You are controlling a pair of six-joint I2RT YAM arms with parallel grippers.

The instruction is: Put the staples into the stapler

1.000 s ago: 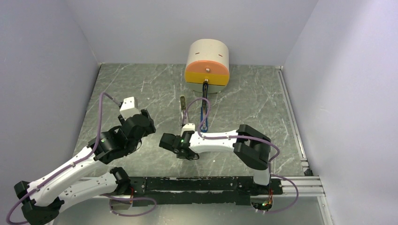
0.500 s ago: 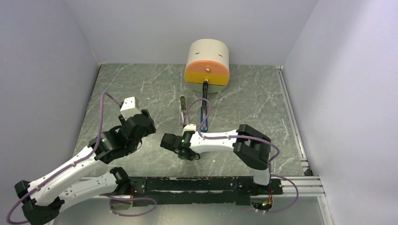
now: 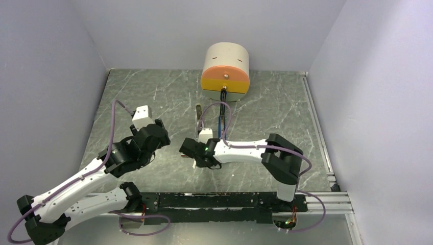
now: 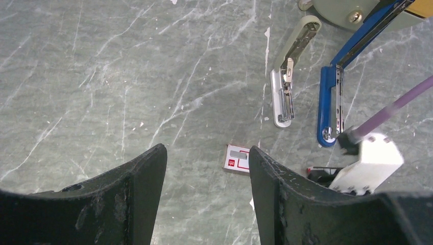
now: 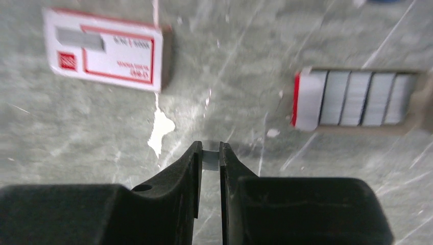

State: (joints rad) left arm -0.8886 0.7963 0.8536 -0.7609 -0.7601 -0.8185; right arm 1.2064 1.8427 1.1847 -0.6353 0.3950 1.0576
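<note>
In the right wrist view my right gripper (image 5: pixel 210 149) is shut on a short silvery strip of staples (image 5: pixel 210 160), a little above the table. Just beyond it lies an open tray holding several more staple strips (image 5: pixel 357 98). The red-and-white box (image 5: pixel 104 51) lies further left. The blue stapler (image 4: pixel 332 97) lies open on the table, its far end at a beige-and-orange holder (image 3: pixel 225 71). My left gripper (image 4: pixel 207 158) hangs open and holds nothing, left of the box (image 4: pixel 238 159). From above, the right gripper (image 3: pixel 190 152) sits below the stapler (image 3: pixel 221 122).
A pale grey and silver stapler-like piece (image 4: pixel 287 89) lies just left of the blue stapler. Purple cable (image 4: pixel 393 107) from the right arm crosses near the blue stapler. Grey walls close in the marble table (image 3: pixel 153 92) on three sides.
The right gripper's jaws have closed on a staple strip, and the right arm has shifted slightly right and toward the stapler. The left arm has barely moved.
</note>
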